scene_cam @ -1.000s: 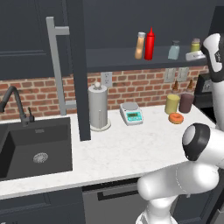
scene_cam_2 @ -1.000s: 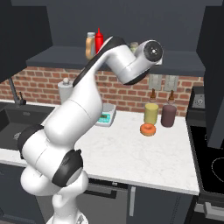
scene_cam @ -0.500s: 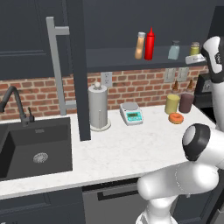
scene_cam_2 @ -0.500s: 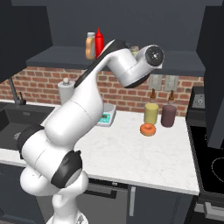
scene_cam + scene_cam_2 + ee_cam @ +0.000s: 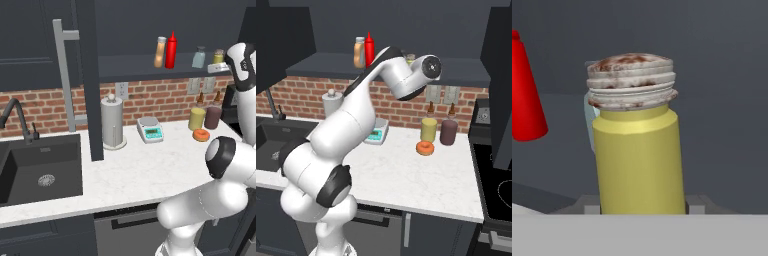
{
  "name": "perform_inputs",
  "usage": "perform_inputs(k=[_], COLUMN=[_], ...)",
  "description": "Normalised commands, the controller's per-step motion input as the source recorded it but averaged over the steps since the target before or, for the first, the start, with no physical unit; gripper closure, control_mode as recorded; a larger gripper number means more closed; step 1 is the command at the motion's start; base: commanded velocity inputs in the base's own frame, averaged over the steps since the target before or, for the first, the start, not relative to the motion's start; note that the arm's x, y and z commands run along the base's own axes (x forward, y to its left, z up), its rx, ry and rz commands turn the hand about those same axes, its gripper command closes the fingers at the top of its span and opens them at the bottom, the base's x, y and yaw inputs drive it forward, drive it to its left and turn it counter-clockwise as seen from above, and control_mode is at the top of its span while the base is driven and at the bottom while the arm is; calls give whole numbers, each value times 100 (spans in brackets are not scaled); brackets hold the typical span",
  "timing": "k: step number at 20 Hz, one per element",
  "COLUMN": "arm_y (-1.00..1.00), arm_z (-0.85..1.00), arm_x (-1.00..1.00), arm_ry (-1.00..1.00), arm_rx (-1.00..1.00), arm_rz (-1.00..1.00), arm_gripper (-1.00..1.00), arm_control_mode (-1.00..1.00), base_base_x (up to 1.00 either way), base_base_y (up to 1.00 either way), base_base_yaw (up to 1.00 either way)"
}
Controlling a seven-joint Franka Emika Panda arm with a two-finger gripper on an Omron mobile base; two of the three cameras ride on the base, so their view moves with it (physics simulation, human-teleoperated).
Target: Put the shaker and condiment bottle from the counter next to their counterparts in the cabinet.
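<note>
Up at the cabinet [image 5: 140, 67] shelf, the gripper [image 5: 643, 206] pinches the shaker [image 5: 636, 145] upright, cap uppermost.

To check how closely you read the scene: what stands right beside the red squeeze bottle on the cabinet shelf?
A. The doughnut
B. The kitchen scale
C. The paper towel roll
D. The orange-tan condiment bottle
D: the condiment bottle stands upright against the red bottle on the cabinet shelf, while the towel roll, scale and doughnut sit on the counter.
</note>
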Motion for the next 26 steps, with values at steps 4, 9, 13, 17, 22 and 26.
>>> perform_inputs(k=[4,9,13,17,22,26], arm_y=[0,0,0,0,1,8], arm_z=[-8,-9,-19,-18,-16,-14], arm_x=[13,10,6,13,17,30], arm_ry=[0,0,0,0,0,0], arm_rx=[2,1,0,0,0,0], arm_rz=[3,5,5,4,4,5], arm_gripper=[100,100,100,100,100,100], arm_control_mode=[-100,-100,-100,-100,-100,-100], base_base_x=[0,0,0,0,0,0], base_base_y=[0,0,0,0,0,0], base_base_yaw=[0,0,0,0,0,0])
